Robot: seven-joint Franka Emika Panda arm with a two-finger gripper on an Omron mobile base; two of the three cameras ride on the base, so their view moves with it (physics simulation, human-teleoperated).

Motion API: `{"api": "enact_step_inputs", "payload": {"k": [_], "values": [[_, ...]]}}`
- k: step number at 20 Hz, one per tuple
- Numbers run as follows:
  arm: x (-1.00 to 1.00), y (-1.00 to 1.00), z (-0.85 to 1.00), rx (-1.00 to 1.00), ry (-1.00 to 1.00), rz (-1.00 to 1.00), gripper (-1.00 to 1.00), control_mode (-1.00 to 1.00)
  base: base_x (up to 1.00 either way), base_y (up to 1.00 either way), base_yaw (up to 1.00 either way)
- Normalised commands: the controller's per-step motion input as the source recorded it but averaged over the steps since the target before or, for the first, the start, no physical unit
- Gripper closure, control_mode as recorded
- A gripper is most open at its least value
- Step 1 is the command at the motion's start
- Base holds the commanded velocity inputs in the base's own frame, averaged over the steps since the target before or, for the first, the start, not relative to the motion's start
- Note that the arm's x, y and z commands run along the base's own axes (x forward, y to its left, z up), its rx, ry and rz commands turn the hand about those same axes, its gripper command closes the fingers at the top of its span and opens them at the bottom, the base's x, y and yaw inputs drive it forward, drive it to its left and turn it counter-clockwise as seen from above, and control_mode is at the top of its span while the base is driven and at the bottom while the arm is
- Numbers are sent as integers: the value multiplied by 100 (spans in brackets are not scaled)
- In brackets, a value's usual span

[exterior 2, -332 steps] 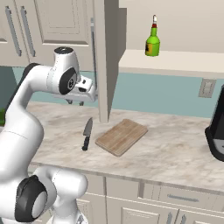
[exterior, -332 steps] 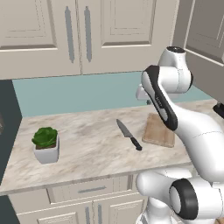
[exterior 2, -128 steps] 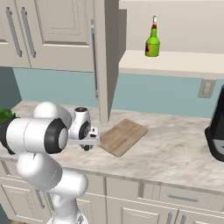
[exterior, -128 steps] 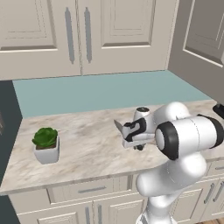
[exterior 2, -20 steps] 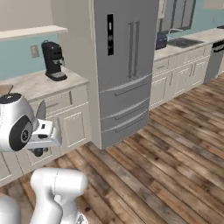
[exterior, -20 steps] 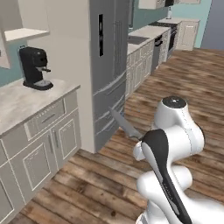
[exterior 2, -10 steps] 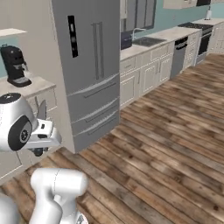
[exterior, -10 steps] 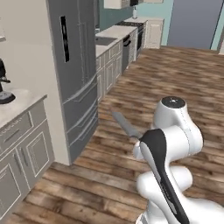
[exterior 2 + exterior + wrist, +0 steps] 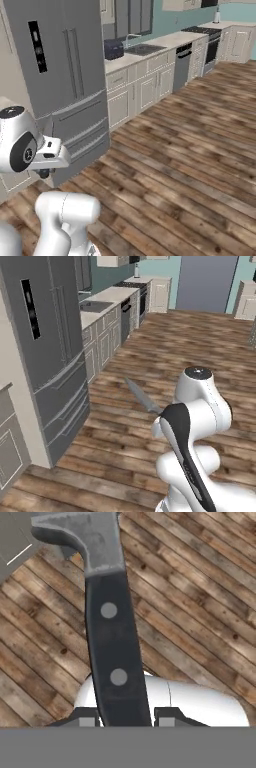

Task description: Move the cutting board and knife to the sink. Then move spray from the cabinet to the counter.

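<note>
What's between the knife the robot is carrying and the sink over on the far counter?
In the left base view, bare wooden floor stretches from the knife toward the sink; beside that stretch runs a line of lower cabinets with a dark dishwasher.

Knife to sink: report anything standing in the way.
Nothing visible blocks it. The gripper is shut on the knife by its black handle, blade out over bare wood floor. The sink sits in the far counter beyond the fridge, with open floor up to that run of cabinets.
</note>
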Motion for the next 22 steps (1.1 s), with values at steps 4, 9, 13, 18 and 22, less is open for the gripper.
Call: {"api": "enact_step_inputs", "payload": {"k": [4, 9, 13, 18, 22], "values": [[0, 0, 0, 0, 0, 0, 100, 100, 65, -76, -6], [0, 0, 0, 0, 0, 0, 100, 100, 80, -71, -2], [0, 0, 0, 0, 0, 0, 100, 100, 96, -68, 0], [0, 0, 0, 0, 0, 0, 100, 100, 100, -71, 0], [0, 0, 0, 0, 0, 0, 100, 100, 100, -69, 0]]}}
